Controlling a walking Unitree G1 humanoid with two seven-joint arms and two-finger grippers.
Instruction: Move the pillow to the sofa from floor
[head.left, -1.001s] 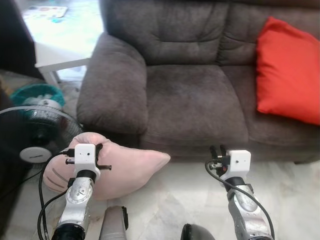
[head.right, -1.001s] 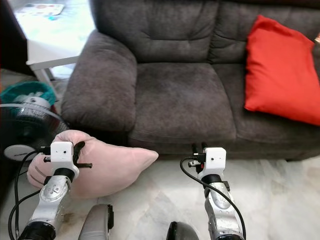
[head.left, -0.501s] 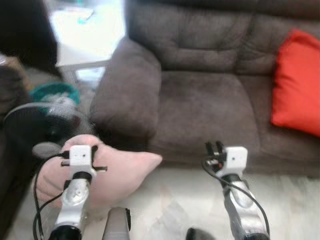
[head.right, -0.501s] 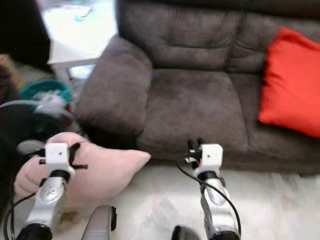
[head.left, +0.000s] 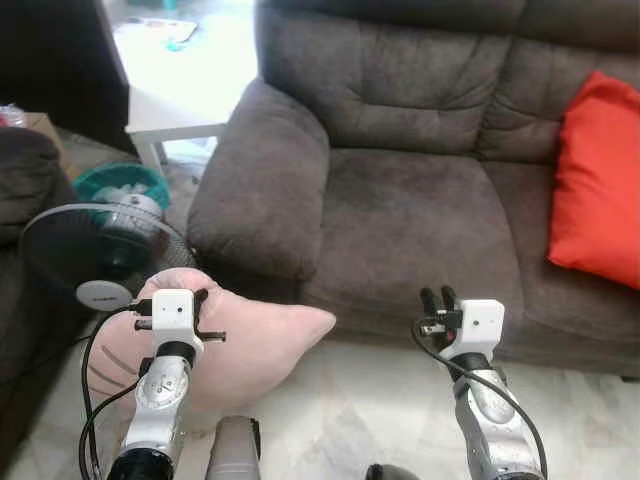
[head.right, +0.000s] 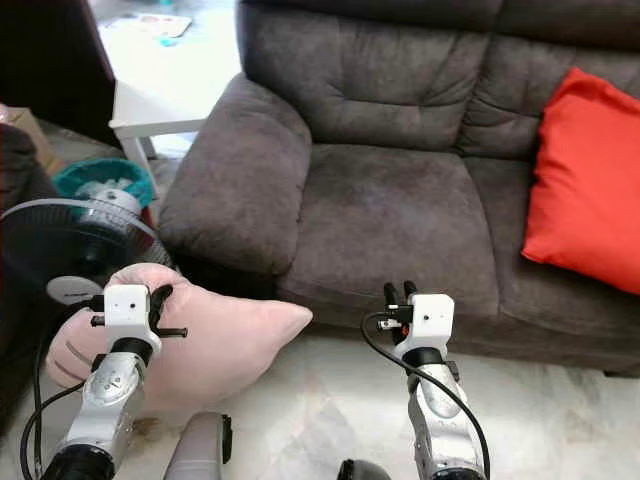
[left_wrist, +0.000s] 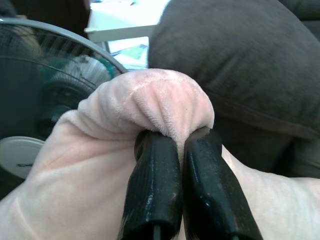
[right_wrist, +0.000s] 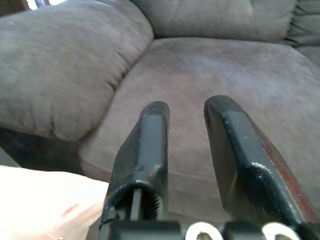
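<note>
Left hand is clenched on a fold of the pink pillow, which hangs above the floor in front of the sofa. Right hand hovers released before the seat. Lifting well means keeping that pinch tight and raising the pillow clear of the armrest before swinging it over the seat.

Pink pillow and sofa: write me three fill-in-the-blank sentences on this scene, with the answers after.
1. The left gripper is shut on a fold of the ____ pillow.
2. The cushion lying on the sofa is ____ in colour.
3. The right gripper has its fingers ____, holding nothing.

Missing words: pink; red; open
</note>
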